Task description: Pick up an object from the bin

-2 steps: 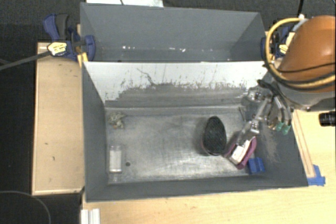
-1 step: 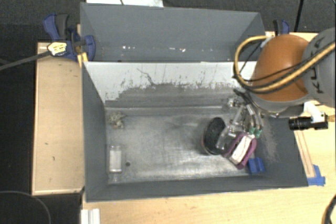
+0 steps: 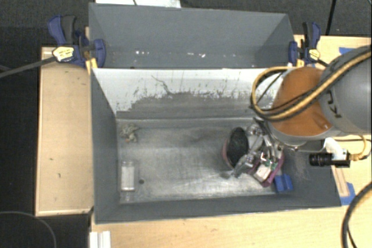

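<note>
Hanging lower right beside a dark oval object [image 3: 234, 145], the gripper [image 3: 256, 161], openness impossible to tell, may knock it aside.

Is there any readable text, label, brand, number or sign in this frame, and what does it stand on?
No text can be read.
Grey arm: a dark mark, too blurred to read.
Clear little bottle, dark round thing, blue piece: no lettering can be made out.
</note>
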Available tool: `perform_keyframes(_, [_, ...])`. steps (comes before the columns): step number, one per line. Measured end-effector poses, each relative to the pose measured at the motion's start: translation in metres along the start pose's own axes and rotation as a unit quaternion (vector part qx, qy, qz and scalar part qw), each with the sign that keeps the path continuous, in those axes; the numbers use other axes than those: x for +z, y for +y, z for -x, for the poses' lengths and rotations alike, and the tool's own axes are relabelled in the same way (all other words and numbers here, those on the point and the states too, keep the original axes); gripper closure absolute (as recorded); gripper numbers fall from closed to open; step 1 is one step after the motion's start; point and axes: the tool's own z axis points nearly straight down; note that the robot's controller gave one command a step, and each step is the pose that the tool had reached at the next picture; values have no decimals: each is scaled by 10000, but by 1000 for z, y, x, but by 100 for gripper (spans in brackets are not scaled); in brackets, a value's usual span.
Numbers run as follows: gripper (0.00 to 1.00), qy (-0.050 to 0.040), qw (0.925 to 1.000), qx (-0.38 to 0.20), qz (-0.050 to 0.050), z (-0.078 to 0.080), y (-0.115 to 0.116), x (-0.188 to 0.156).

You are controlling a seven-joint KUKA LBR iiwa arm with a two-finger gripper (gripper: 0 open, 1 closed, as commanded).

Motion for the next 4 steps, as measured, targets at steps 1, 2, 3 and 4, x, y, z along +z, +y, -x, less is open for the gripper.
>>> perform_keyframes(1, [100, 65, 10000, 10, -22, -4, -1, 6])
perform_keyframes(2, [0, 66, 10000, 19, -21, -4, -1, 6])
perform_keyframes(3, [100, 65, 10000, 29, -19, -4, -1, 6])
perform_keyframes(4, [0, 65, 10000, 37, -19, -4, -1, 6])
